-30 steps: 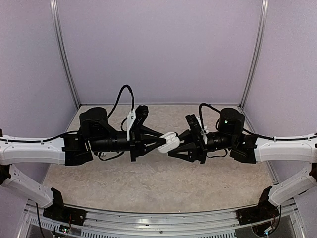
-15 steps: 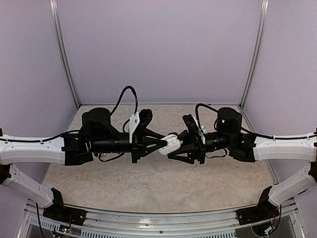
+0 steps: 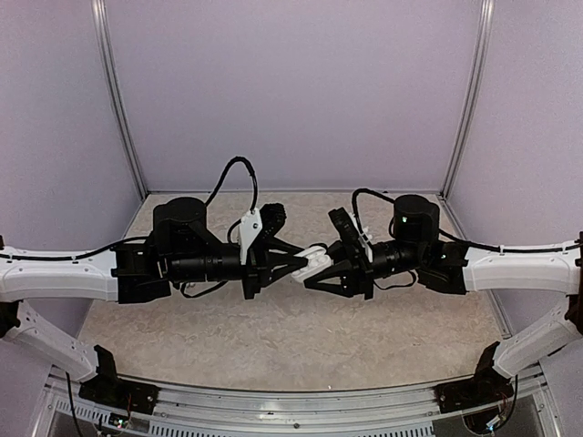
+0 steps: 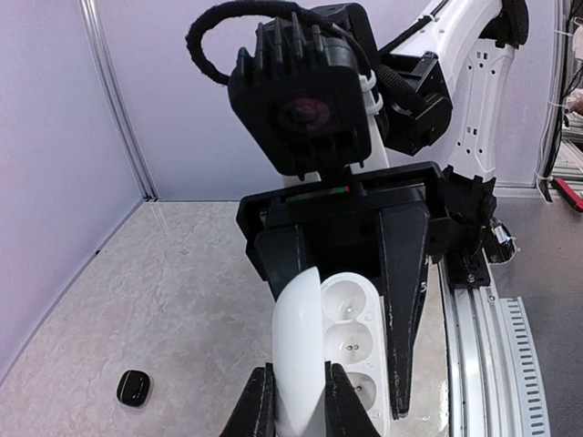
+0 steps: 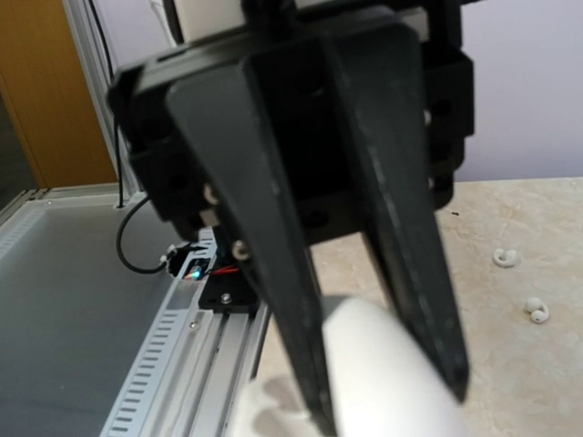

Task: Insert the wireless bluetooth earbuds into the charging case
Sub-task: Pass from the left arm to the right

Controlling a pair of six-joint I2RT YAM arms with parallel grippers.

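Your desk [image 3: 273, 341] is a pale, beige-mottled slab with lilac walls [image 3: 291, 91] on three sides and a metal rail [image 3: 291, 402] along its near edge. In the right wrist view you have a white earbud [image 5: 504, 258] lying on it, and a second white earbud [image 5: 538, 313] near the first, not touching it. The left wrist view gives you a small black rounded block lying alone on the bare surface.

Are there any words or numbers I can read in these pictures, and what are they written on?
None: no word, number, brand or sign can be read in any view.
The white charging case is plain, inside and out.
The small black thing on the table is too small to show any mark.
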